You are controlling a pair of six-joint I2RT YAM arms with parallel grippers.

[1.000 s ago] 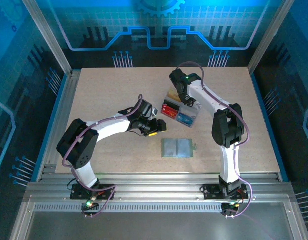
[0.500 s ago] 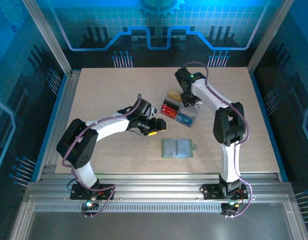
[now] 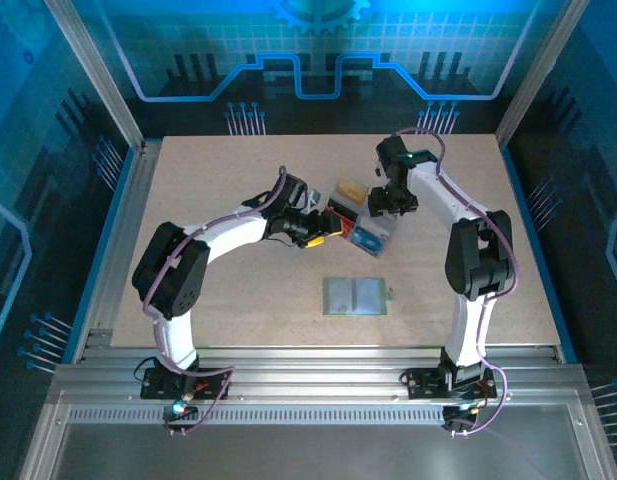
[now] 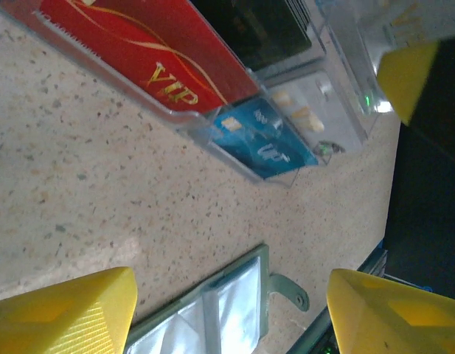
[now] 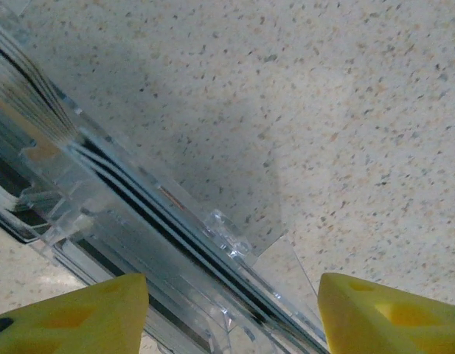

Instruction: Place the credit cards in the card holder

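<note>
The credit cards stand in stacks in a clear tray [image 3: 373,243]: a tan stack [image 3: 350,189], a red stack [image 4: 131,44], a black stack [image 4: 260,29] and a blue stack [image 4: 268,147]. The sage-green card holder [image 3: 356,296] lies unfolded on the table in front of the tray, its snap tab [image 4: 292,290] pointing right. My left gripper [image 3: 328,227] hovers at the tray's left side, open and empty [image 4: 231,299]. My right gripper [image 3: 382,204] is open over the tray's far right wall [image 5: 175,221], fingers [image 5: 80,313] apart.
Speckled tabletop [image 3: 218,180] surrounds the tray and wallet. A metal frame rail [image 3: 128,230] borders the left side, and the arm bases sit at the near edge. The two arms converge on the tray from either side.
My left gripper has swung right, up to the tray's left edge. My right gripper has turned and opened wider over the tray's far right side.
</note>
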